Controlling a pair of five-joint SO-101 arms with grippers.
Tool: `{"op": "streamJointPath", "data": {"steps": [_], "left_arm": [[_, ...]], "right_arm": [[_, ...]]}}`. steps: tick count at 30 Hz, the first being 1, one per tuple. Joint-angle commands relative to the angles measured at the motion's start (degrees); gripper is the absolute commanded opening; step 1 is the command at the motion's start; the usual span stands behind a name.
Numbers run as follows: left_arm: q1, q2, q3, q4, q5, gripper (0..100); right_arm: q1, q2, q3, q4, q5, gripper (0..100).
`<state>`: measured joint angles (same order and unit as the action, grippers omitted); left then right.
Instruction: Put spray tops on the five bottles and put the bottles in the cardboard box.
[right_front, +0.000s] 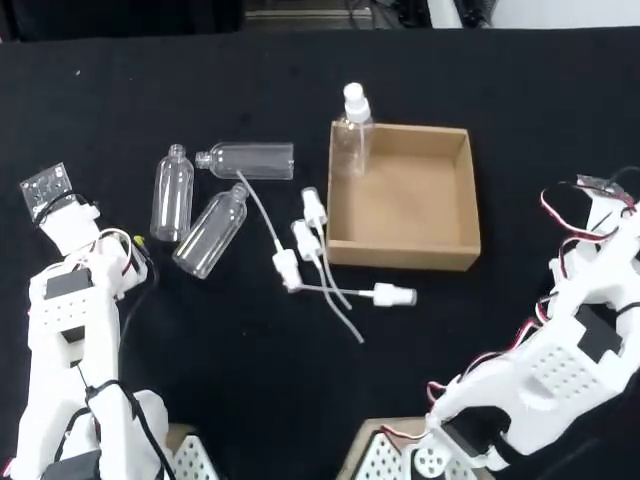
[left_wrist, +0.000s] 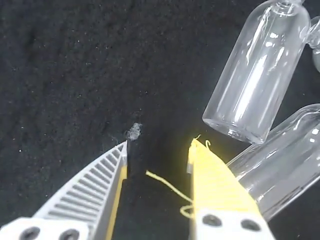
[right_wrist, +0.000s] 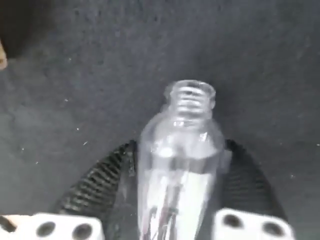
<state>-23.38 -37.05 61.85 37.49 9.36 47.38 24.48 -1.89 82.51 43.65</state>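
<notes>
A black-covered bench (right_front: 500, 80) carries an open cardboard box (right_front: 400, 255) right of centre toward its far edge, with a capped bottle (right_front: 352, 135) upright at the box's far left corner (inside or just outside is unclear). Toward the bench's left edge, the left gripper (left_wrist: 159, 145) hangs with jaws apart beside three uncapped bottles (right_front: 172, 195) lying flat. The right gripper (right_wrist: 179, 150) is closing around an open-necked bottle (right_wrist: 180, 120). Four spray tops (right_front: 303, 238) lie loose between the lying bottles and the box.
</notes>
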Motion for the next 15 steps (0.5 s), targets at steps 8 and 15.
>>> {"op": "streamJointPath", "data": {"steps": [8,15], "left_arm": [[-2.7,-1.5,-0.7,-1.1,-0.1,19],[-2.7,-1.5,-0.7,-1.1,-0.1,19]], "right_arm": [[-0.8,-0.8,-3.6,2.4,-0.7,1.8],[-2.3,-0.4,-3.3,-4.0,-0.4,16.8]]}}
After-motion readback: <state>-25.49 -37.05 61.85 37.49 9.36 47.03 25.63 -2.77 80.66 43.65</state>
